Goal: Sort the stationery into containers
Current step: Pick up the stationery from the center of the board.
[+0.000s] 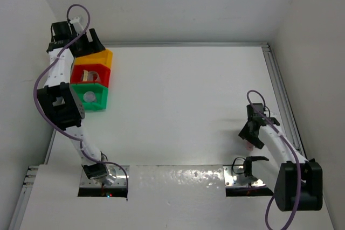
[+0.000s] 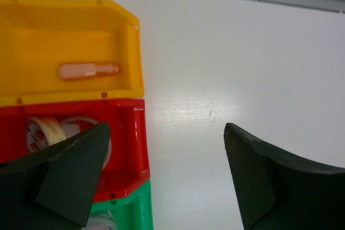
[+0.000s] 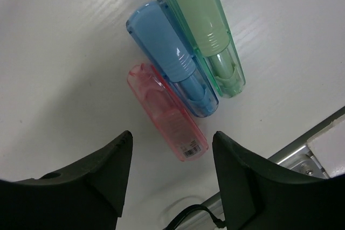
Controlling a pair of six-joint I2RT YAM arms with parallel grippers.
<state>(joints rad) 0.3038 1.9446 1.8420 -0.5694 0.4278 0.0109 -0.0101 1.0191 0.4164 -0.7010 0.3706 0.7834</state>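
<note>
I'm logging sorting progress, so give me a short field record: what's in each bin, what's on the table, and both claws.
yellow plastic bin: one pale pink capped stick
red plastic bin: beige and white tape rolls
green plastic bin: white tape ring
white table: pink translucent stick, blue translucent stick, green translucent stick, side by side
left claw: open, empty, by the bins
right claw: open, empty, above the three sticks

The yellow bin [image 2: 54,30], red bin [image 2: 137,149] and green bin [image 2: 132,211] are standing out against the white table [image 2: 242,52]. The green stick [image 3: 204,25], blue stick [image 3: 164,47] and pink stick [image 3: 161,109] are showing translucent pastels; the tape roll [image 2: 42,129] is looking beige, perhaps red-printed.
</note>
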